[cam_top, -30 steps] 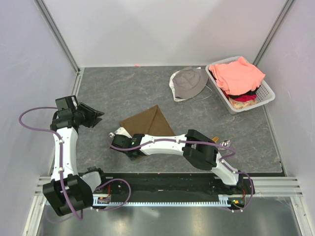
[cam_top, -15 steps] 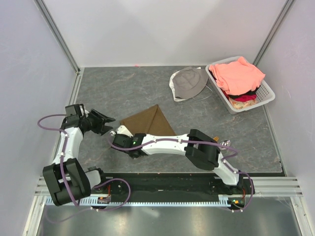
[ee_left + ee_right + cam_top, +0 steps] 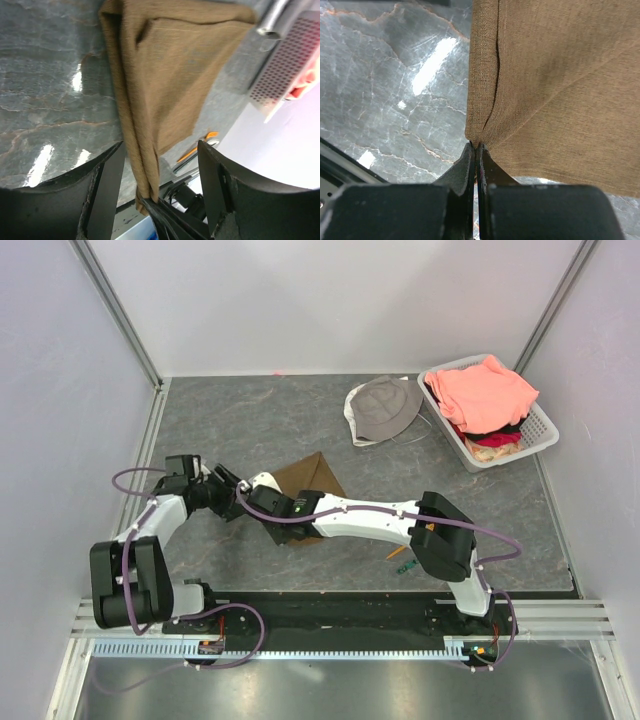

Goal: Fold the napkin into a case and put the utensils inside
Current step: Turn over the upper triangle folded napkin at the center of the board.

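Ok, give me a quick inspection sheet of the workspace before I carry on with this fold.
Surface: grey marbled table, glossy.
Job's things: napkin folded over, not yet a case; orange fork and green utensil lie on the table beside the right arm, outside the napkin.
Clutter: grey hat; white basket holding pink clothes.
Grippers: right gripper shut on a napkin corner; left gripper open, fingers either side of the napkin's edge.
Cables: purple cables loop off both arms.
Surroundings: plain white walls with metal framing.
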Controlling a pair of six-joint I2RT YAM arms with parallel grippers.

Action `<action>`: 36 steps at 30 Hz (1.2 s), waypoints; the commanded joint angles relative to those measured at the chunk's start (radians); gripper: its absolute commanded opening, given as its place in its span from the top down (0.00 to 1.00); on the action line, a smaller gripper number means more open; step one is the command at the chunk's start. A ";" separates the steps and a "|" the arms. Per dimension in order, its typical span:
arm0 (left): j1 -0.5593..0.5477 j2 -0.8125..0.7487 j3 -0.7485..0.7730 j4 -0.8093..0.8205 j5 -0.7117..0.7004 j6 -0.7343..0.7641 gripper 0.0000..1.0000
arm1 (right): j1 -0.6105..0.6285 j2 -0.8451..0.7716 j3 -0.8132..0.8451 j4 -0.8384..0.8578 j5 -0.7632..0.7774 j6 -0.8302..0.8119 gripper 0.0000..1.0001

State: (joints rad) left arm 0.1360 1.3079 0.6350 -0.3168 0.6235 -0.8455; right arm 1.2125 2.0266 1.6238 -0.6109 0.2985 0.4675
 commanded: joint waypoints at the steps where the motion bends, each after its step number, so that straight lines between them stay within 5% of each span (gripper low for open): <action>1: -0.035 0.054 0.041 0.016 -0.086 -0.044 0.33 | -0.013 -0.055 -0.013 0.040 -0.033 -0.006 1.00; 23: -0.185 0.307 0.250 -0.079 -0.378 -0.078 0.41 | -0.044 -0.088 -0.022 0.054 -0.068 -0.027 1.00; 36: -0.187 0.329 0.367 -0.100 -0.407 -0.012 0.98 | -0.047 -0.100 -0.022 0.073 -0.124 -0.043 1.00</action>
State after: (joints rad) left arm -0.0483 1.6657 0.9291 -0.4141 0.2527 -0.9047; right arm 1.1667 1.9942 1.5951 -0.5644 0.2127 0.4404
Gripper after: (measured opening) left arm 0.117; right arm 0.011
